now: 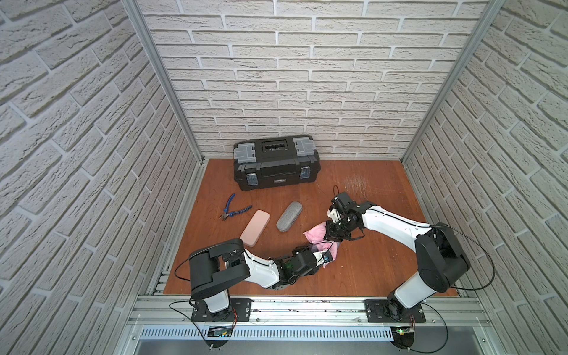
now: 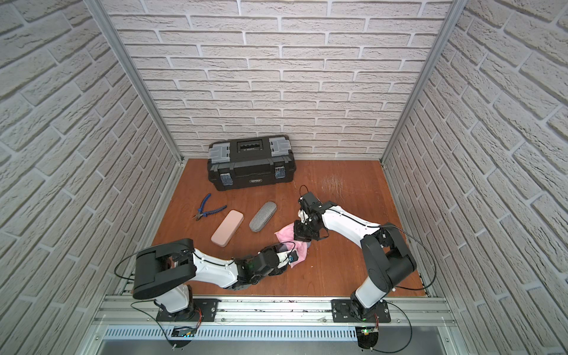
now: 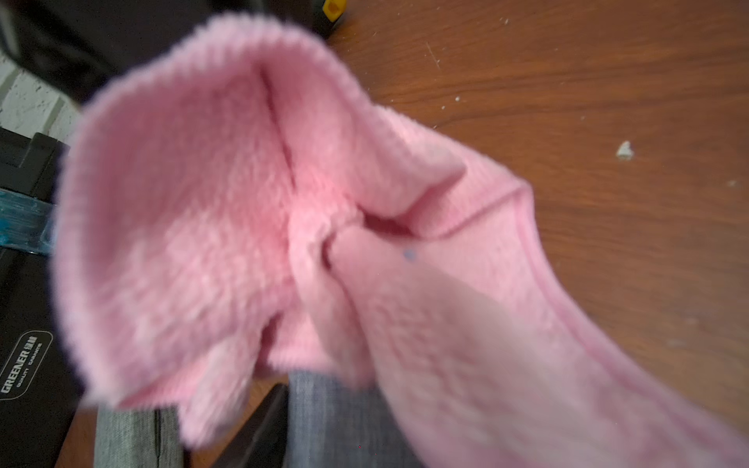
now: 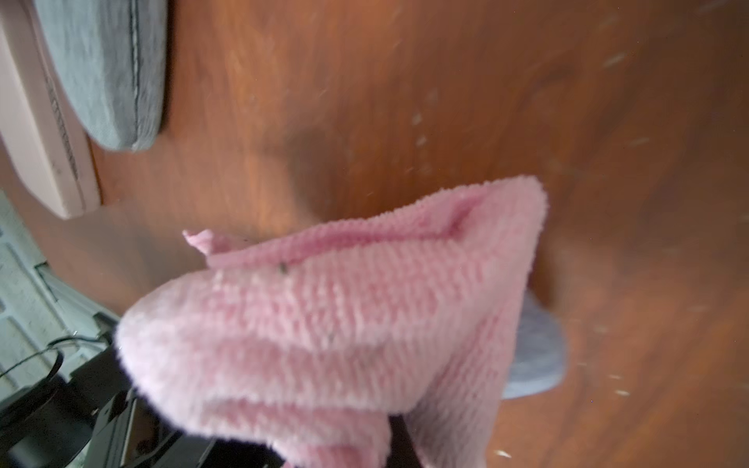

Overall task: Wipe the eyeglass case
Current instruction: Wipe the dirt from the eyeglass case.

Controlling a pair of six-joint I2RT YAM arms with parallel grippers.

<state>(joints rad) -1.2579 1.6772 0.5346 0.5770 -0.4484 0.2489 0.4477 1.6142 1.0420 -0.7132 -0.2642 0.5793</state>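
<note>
Black toolbox [image 1: 276, 163] sits shut at the back, right up against the brick wall [image 1: 307, 76]. Blue-handled pliers [image 1: 234, 209] lie in front of it, handles spread. A pink case [image 1: 255, 227] is just beside them, with a grey case [image 1: 289, 216] next to that. Scuffed wood table [image 1: 384, 270].

White brick walls [image 1: 307, 76] enclose a scratched reddish wooden tabletop [image 1: 368, 270].
</note>
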